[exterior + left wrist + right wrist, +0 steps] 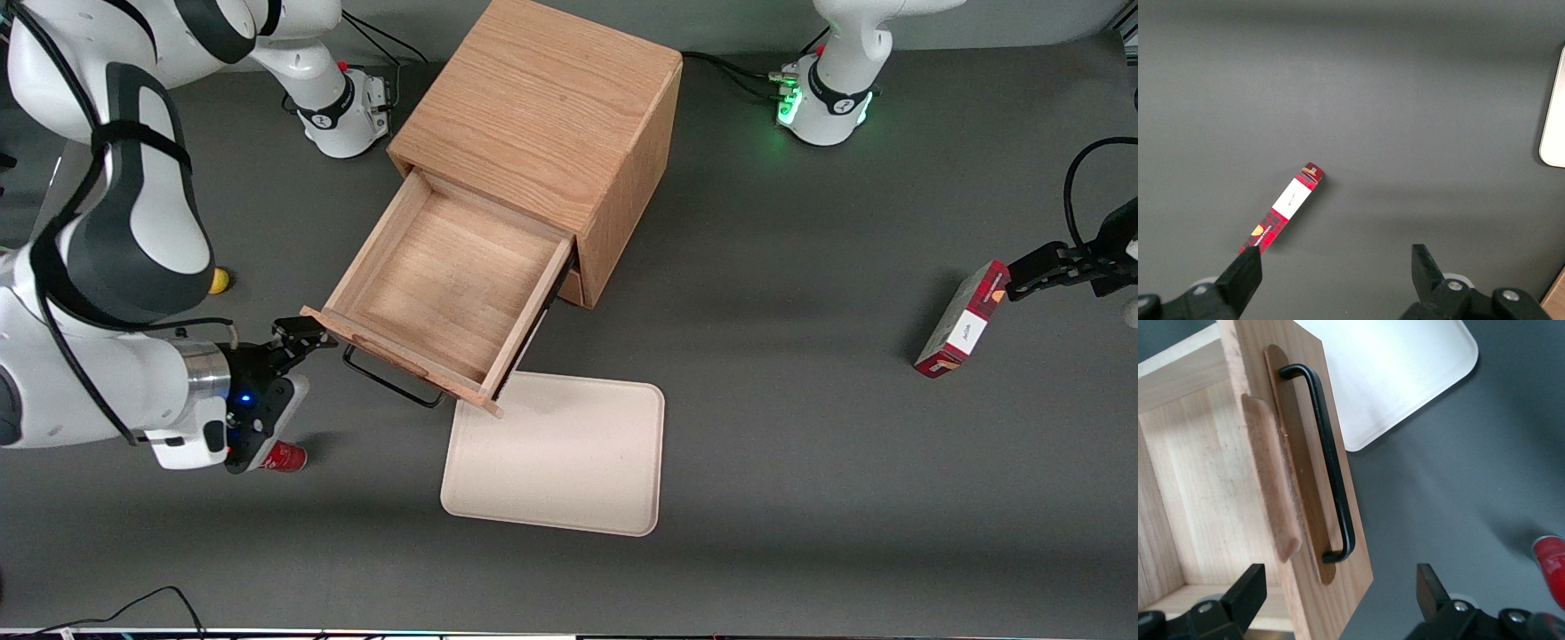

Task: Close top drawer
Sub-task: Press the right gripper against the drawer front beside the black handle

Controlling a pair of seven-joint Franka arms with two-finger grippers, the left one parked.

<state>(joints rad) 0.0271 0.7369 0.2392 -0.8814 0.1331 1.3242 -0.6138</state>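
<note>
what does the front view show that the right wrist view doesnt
Only the front view shows the cabinet, the small box toward the parked arm's end, and a yellow object. Only the right wrist view shows the handle's mounting strip up close. Both show the pulled-out top drawer, the cream tray, the red object and the open end effector at the drawer front.

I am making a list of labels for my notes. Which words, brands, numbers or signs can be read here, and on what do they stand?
No text can be read.
Red box: white label with print, too small to read.
Red can beside the gripper: no lettering to be made out.
Top drawer, open, and cream tray: no markings.
</note>
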